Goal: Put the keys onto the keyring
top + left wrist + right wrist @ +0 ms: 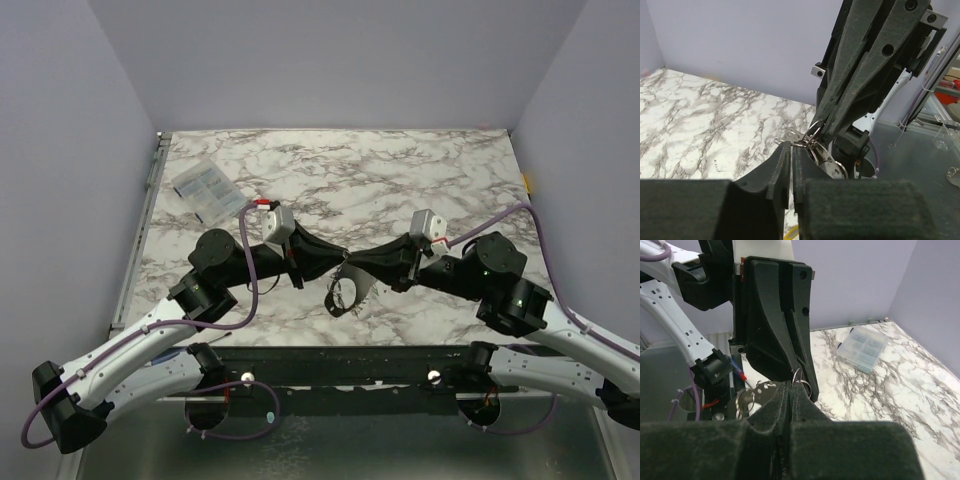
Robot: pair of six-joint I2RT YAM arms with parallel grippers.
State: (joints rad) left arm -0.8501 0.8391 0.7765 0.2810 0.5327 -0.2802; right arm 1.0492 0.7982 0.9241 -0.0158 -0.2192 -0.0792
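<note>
Threading is in hand. At frame centre, above the desk, the left gripper and right gripper meet, both pinching the keyring. The keys dangle beneath. Next, 1 key likely needs feeding along the coil.

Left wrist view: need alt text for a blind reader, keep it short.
The left gripper and the right gripper meet tip to tip, both sets of jaws closed on a keyring of thin wire loops held in the air. Below lies a white marble table; a plain lilac wall stands behind.
</note>
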